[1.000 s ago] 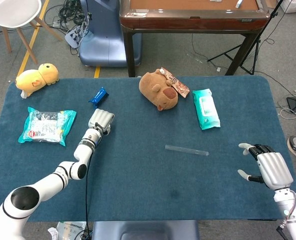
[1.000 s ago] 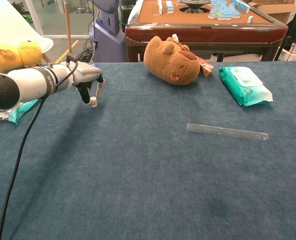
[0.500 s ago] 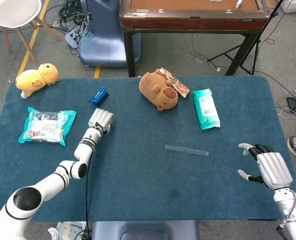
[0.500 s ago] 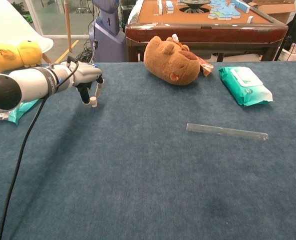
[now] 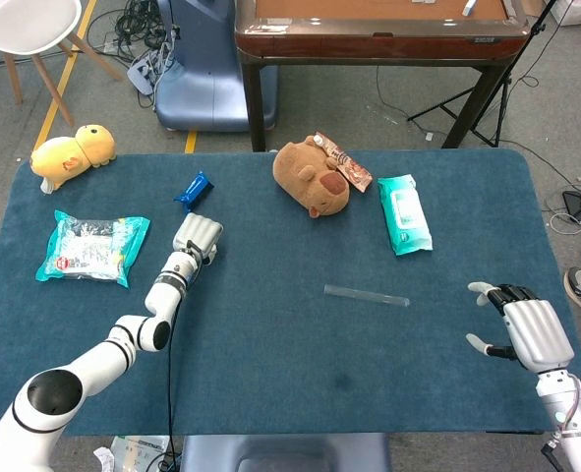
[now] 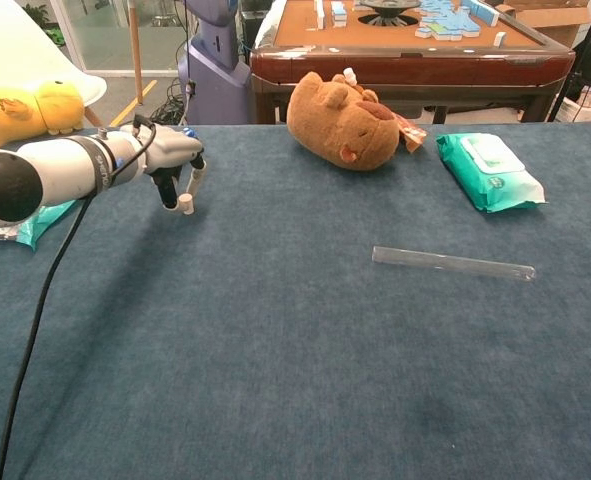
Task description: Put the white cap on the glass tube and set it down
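Cap point(image 6: 186, 206) pinched lightly at left robot hand point(image 6: 171, 160) fingertips may slip; tube point(image 6: 452, 263) lies well apart; right robot hand point(image 5: 522, 329) spread, empty.

Colours across the dark blue table point(image 5: 270, 334)

We see a clear, colourless glass tube point(image 6: 452, 263) on the blue felt-like cloth, and a small white cap point(image 6: 186, 206) at the pale tips of our left robot hand point(image 6: 175, 160), whose shell is silver-grey with black fingers; its arm is white with black joints. Our right robot hand point(image 5: 526, 327) is silver-white, with dark fingers tipped white. The plush capybara point(image 5: 313, 177) is brown, the plush duck point(image 5: 72, 152) yellow with an orange patch. The wipes pack point(image 5: 404, 213) is teal-green with a white flap, the snack bag point(image 5: 91, 248) teal and white with a red mark, the small wrapper point(image 5: 194, 190) deep blue.
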Robot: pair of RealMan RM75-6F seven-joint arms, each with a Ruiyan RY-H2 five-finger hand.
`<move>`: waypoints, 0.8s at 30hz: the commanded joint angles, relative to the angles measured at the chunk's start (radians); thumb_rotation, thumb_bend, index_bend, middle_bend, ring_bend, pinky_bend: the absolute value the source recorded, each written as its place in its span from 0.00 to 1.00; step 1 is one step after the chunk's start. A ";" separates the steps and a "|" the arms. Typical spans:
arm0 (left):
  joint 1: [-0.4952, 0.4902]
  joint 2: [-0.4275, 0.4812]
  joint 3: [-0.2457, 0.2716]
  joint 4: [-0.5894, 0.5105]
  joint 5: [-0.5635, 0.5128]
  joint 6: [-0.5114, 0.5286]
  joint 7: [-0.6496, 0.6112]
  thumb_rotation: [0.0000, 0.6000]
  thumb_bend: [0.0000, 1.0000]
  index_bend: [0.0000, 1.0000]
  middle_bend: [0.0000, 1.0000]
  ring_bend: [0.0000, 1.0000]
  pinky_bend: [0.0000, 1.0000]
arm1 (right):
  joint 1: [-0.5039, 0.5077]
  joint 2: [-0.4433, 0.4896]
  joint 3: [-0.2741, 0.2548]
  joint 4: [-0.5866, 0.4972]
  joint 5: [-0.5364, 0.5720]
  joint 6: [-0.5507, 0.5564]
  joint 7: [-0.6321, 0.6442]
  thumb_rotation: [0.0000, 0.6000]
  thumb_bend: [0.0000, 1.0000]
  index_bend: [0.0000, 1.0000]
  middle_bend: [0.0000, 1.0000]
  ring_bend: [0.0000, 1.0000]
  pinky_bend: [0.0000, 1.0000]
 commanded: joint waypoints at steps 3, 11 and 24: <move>0.001 -0.004 -0.005 0.007 0.007 -0.002 -0.004 1.00 0.28 0.50 1.00 1.00 1.00 | 0.000 0.001 0.000 -0.002 0.001 0.000 -0.003 1.00 0.17 0.26 0.42 0.30 0.30; 0.001 -0.010 -0.015 0.019 0.021 0.000 -0.013 1.00 0.28 0.52 1.00 1.00 1.00 | -0.001 0.001 0.001 -0.002 0.004 -0.001 -0.002 1.00 0.17 0.26 0.42 0.30 0.30; 0.085 0.174 -0.064 -0.292 0.053 0.088 -0.142 1.00 0.28 0.53 1.00 1.00 1.00 | 0.037 0.016 0.014 -0.039 0.011 -0.048 -0.075 1.00 0.18 0.26 0.43 0.32 0.30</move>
